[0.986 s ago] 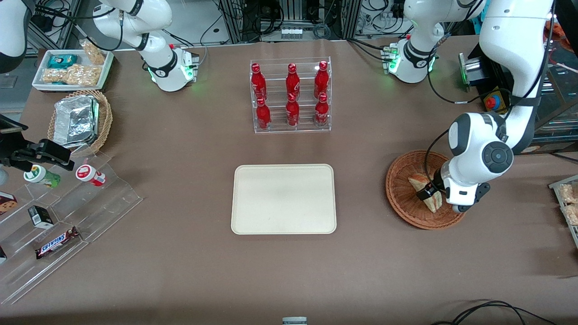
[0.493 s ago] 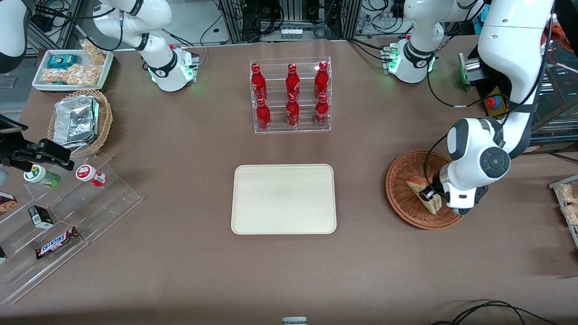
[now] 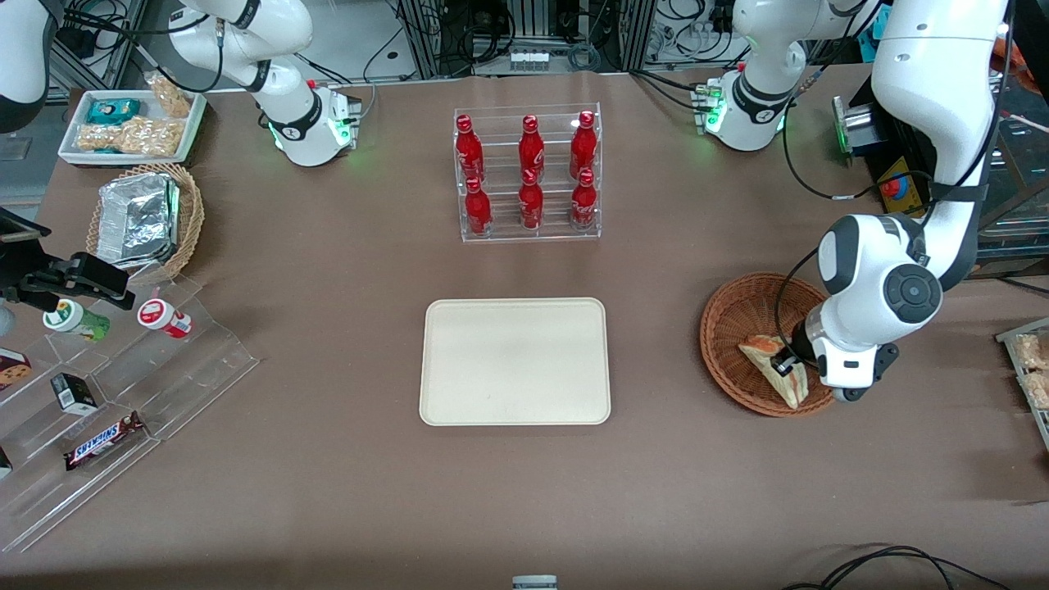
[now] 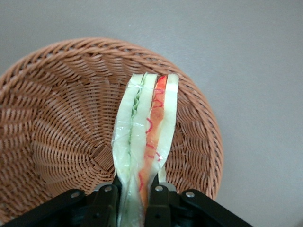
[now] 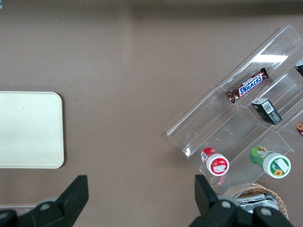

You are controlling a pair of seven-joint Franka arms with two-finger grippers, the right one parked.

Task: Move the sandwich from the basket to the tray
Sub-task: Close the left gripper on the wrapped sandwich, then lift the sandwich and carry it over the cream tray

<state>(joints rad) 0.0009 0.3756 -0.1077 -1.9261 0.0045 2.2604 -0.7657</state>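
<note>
A: Basket (image 3: 729,344): woven wicker, reddish-brown, ribbed and rough. Sandwich (image 4: 144,137): soft pale bread under clear glossy film.

B: End effector (image 4: 134,196), over the basket and clamped on the sandwich: black, matt, plastic-looking, with small bright screws. Tray (image 3: 515,361)?

A: Cream plastic, smooth, low sheen. Counter (image 3: 328,459): brown, matt, even finish.

B: Rack (image 3: 528,172): clear glossy acrylic. Bottles (image 3: 530,147): shiny red. Arm (image 3: 881,287): glossy white shell, black joint cap.

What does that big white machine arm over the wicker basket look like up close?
The working arm has glossy white rounded shells, dark grey joint bands and a round dark cap at the wrist, with a thin black cable looping beside it. Its tool has two slim black fingers.
</note>
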